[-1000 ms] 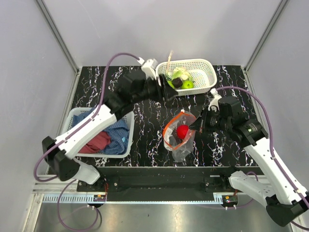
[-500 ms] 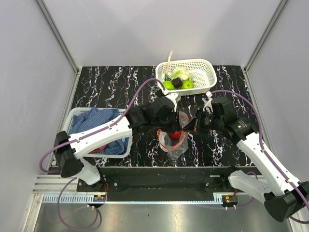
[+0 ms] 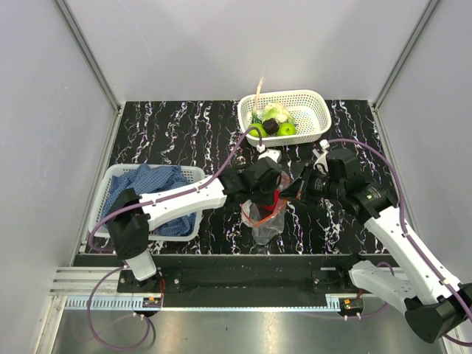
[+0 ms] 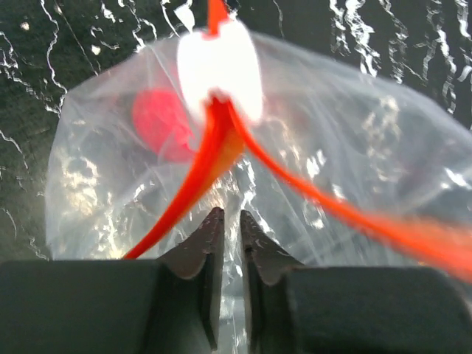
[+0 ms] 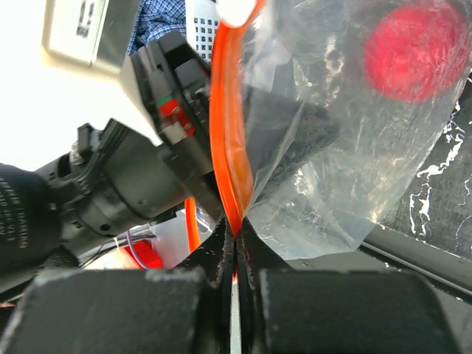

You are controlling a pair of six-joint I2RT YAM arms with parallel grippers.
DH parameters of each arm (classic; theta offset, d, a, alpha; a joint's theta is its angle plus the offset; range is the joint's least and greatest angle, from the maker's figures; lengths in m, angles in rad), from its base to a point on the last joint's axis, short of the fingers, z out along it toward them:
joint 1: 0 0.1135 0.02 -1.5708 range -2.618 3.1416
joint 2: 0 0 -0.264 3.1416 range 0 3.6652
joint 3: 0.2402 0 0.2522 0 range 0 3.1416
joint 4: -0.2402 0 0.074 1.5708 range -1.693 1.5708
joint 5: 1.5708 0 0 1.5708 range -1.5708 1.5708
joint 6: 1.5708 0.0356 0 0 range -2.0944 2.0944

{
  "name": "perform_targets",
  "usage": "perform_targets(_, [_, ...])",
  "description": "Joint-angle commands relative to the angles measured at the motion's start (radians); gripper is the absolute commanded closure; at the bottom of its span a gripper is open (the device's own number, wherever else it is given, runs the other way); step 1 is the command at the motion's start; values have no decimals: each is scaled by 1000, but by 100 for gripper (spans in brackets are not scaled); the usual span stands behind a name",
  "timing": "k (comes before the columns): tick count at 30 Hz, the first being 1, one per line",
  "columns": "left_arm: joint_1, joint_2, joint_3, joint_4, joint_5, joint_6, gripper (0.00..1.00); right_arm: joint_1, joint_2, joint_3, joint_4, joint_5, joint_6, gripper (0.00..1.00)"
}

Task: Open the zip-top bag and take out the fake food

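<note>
Zip-top bag (image 3: 264,225) is near the front middle of the black marbled table (image 3: 177,133), with its mouth drawn up between my two claws. I cannot tell whether its bottom rests on the surface.

My right gripper (image 5: 234,237) has its jaws pressed fully together on the orange-red zip strip (image 5: 225,125), which runs straight down into the pinch. My left gripper (image 4: 227,221) stands very narrow, the fingertips almost meeting with clear film visible behind the slit. The strip passes just to one side of them, and the white slider (image 4: 220,66) rides on it above. From overhead the two claws are close together over the mouth, left gripper (image 3: 270,190) beside right gripper (image 3: 293,193).

One red piece (image 5: 413,48) lies inside the pouch, behind the crinkled plastic, and shows on the left wrist camera too (image 4: 158,122).

At the far edge a white basket (image 3: 318,99) holds lime-green fruits (image 3: 286,129) and a dark purple ball (image 3: 271,125). On my left, a second basket (image 3: 118,173) holds a blue cloth (image 3: 151,184).
</note>
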Motion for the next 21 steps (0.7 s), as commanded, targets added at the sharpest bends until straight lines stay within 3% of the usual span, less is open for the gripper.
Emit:
perform_targets(1, [0,36,5,137,-66,25,80,2,3,-6,40,-32,31,100])
perform_targets(12, [18,133,-5,225,-183,-3,62,2,0,-11,-9,-18,24,100])
perform_targets(16, [20,165,23,222,-226,0,46,0,-4,-5,-27,-14,12,100])
perform_targets(21, [24,215,51,181,-275,-12,34,0,-4,5,-47,-9,-3,100])
